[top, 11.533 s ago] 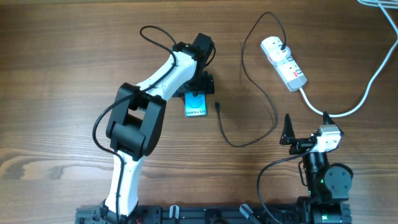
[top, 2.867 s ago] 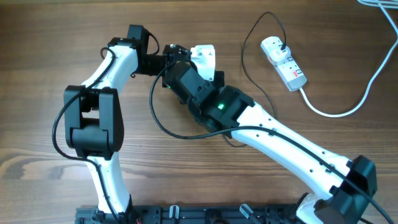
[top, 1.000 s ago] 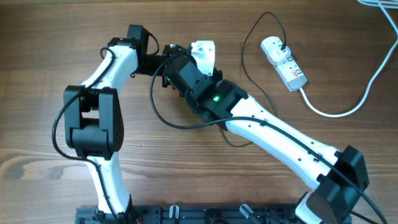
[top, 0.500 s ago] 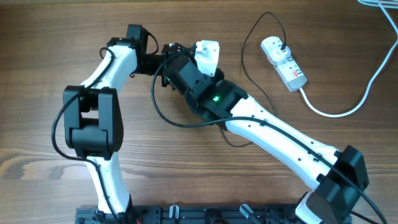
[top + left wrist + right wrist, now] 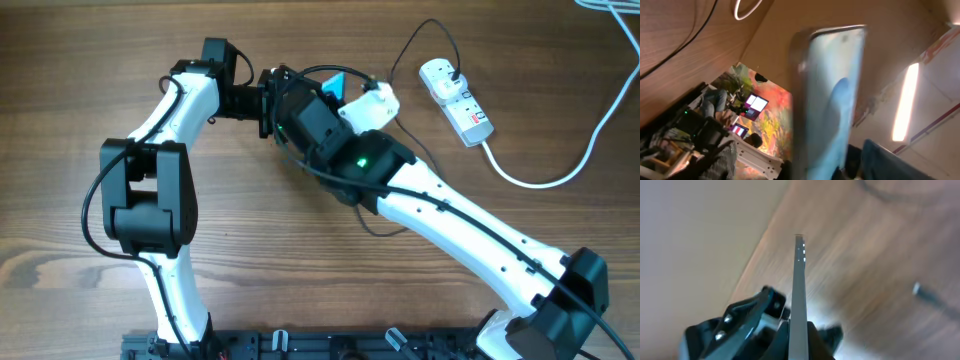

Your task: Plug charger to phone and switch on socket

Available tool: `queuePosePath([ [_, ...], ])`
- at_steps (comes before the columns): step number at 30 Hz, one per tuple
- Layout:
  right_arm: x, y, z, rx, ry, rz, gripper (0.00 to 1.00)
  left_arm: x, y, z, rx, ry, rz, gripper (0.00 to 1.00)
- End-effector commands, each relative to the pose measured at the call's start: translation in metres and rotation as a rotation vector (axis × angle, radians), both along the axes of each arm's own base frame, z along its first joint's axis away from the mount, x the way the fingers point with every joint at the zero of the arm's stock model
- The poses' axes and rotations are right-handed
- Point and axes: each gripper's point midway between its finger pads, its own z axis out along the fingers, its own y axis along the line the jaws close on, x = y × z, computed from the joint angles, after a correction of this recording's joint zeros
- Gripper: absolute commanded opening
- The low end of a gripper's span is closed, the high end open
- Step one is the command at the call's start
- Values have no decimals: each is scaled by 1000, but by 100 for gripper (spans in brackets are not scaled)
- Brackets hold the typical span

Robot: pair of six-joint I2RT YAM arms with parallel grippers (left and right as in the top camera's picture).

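Note:
The phone (image 5: pixel 333 85), teal-blue screen showing, hangs above the table between the two arms. My right gripper (image 5: pixel 325 96) is shut on it: in the right wrist view the phone (image 5: pixel 799 290) stands edge-on, pinched between both dark fingers (image 5: pixel 799 330). My left gripper (image 5: pixel 257 100) is open just left of it, one black finger (image 5: pixel 742 322) standing clear of the phone's side. The phone (image 5: pixel 827 100) stands in the middle of the left wrist view, blurred. The charger (image 5: pixel 432 22) loops from the white socket (image 5: pixel 456 100) at the back right. Its plug tip is hidden under my right arm.
The socket's thick white lead (image 5: pixel 560 170) runs off to the right edge. My right forearm (image 5: pixel 450 215) crosses the middle of the wooden table. The left arm's elbow (image 5: pixel 145 195) stands at the left.
My right wrist has turned and swung left with the phone, so its teal screen now shows from above. The left jaws have narrowed but no longer press the phone.

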Motion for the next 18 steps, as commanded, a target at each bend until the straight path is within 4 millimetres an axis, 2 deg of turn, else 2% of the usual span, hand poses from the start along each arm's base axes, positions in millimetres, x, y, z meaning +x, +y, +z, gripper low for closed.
queuePosePath([
  [1, -9, 15, 10, 286, 65, -97, 4, 0, 4, 18, -25, -6, 7, 64],
  [4, -9, 15, 9, 314, 71, -124, 5, 0, 4, 18, -24, 11, 7, 54],
  [8, -13, 9, 4, 358, 97, -200, 4, 0, 4, 18, -23, 16, 7, 47],
  [16, -4, -6, 12, 313, 17, -261, 4, 0, 4, 18, -20, 49, 7, 45],
  [18, -4, -6, 12, 314, 16, -261, 4, 0, 4, 18, -19, 59, 7, 40],
])
